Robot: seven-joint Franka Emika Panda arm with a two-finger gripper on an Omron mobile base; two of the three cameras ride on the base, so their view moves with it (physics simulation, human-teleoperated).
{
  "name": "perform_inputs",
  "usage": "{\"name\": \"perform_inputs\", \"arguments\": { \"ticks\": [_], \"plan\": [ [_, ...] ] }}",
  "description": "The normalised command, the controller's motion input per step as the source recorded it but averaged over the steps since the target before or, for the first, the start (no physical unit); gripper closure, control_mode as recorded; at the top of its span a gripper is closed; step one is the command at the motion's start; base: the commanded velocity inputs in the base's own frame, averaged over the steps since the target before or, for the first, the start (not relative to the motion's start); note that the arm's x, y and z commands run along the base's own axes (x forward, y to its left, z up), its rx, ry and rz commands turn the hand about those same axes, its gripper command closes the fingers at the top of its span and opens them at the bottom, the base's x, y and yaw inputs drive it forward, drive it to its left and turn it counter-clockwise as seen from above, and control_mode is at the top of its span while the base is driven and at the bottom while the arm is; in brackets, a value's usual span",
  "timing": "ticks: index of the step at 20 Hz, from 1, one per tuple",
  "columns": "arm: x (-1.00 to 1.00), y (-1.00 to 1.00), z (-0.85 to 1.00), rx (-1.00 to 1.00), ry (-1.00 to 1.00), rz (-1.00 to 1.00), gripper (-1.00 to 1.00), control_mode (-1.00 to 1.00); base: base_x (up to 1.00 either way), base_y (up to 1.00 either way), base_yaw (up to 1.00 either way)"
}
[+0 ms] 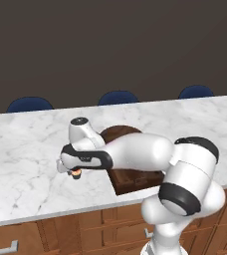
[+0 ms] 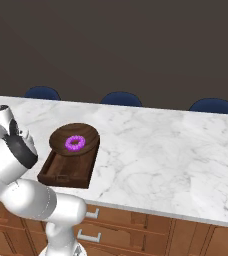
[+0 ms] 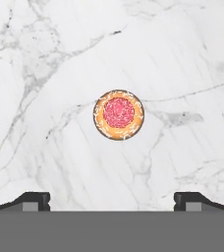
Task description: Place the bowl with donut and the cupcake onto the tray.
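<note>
While the gripper (image 3: 112,199) hangs over the marble counter (image 3: 182,74) with jaws spread wide, the cupcake (image 3: 118,114) sits directly below them. On the tray (image 2: 66,172) rests the bowl (image 2: 61,137) holding the donut (image 2: 75,143).

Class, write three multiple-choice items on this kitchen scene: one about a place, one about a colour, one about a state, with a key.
1. Where does the round dark brown wooden bowl sit?
A. on the rectangular dark wooden tray
B. on a chair
C. on the floor

2. What colour is the ring donut's frosting?
A. green
B. purple
C. white

3. How is the gripper above the small pink-and-yellow cupcake?
A. shut on it
B. open
C. holding the bowl

Key: 1 A, the bowl rests on the tray's far end; 2 B, bright purple ring; 3 B, fingertips stand wide apart, cupcake lies free on the marble.
</note>
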Motion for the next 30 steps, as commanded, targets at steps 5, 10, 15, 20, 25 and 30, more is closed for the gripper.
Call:
{"name": "perform_inputs", "arguments": {
  "ticks": [5,10,15,20,25,30],
  "plan": [
    [0.12,0.00,-0.12,0.00,0.00,0.00,-1.00,-1.00,0.00,0.00,0.00],
    [0.12,0.00,-0.13,0.02,0.00,0.00,-1.00,-1.00,0.00,0.00,0.00],
    [0.13,0.00,-0.14,0.01,0.00,0.00,-1.00,-1.00,0.00,0.00,0.00],
    [0.12,0.00,-0.14,0.01,0.00,0.00,-1.00,-1.00,0.00,0.00,0.00],
    [0.10,0.00,-0.14,0.00,0.00,-0.01,-1.00,-1.00,0.00,0.00,0.00],
    [0.02,0.00,-0.06,0.00,0.00,-0.01,-1.00,-1.00,0.00,0.00,0.00]
  ]
}}
